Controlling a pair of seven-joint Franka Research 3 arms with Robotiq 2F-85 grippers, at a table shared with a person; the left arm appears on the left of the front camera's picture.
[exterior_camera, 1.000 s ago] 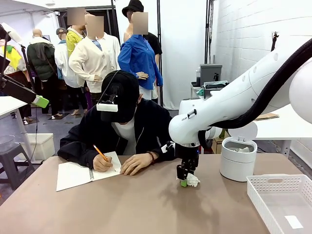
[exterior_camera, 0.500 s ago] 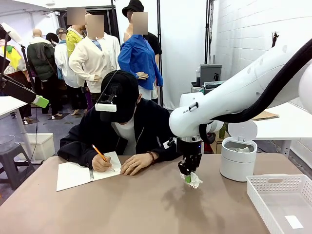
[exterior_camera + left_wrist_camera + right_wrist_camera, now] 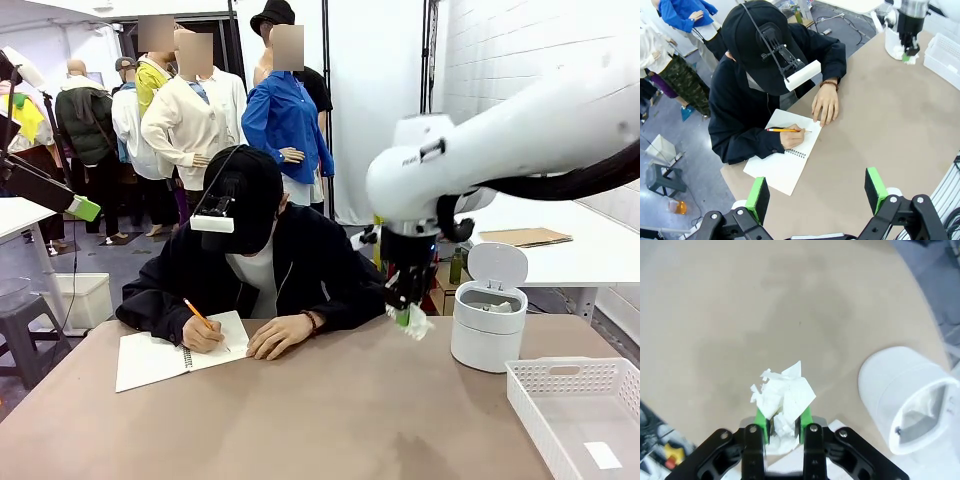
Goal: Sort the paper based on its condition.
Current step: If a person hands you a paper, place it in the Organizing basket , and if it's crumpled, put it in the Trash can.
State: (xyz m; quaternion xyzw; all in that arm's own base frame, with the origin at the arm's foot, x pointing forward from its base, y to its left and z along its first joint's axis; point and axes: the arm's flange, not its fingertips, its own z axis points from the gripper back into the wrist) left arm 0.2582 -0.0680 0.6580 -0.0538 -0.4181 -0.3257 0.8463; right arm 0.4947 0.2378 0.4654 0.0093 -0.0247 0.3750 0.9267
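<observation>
Closest to me, my left claw (image 3: 817,190) hangs high over the surface (image 3: 300,420). Its two green pads (image 3: 759,196) are wide apart with nothing between them. The bottom edge cuts off its black base.

At the near right corner sits one white basket (image 3: 528,405). The picture edge cuts off its right side and its front. One flat white slip (image 3: 603,455) lies in it.

Next comes my right claw (image 3: 405,303). It is clamped on the paper (image 3: 416,323), one lumpy white wad. From the right wrist, the top of the wad sticks out past the pads. Its lower part is tucked between them, so I cannot see all of it. The wad hangs in the air above the surface, just left of the one white bin (image 3: 487,330), not touching it. The bin's lid (image 3: 497,266) stands up. From the wrist, the bin is cut off at the right edge, and I cannot tell what is inside.

A second ago the claw and wad were down on the surface, close to the person's hand (image 3: 278,335). Now they are higher up and over by the bin.

Farther off, one person (image 3: 250,260) writes with one pencil (image 3: 197,312) in one notebook (image 3: 155,358). The hands cover part of its page. The person has hardly moved.
</observation>
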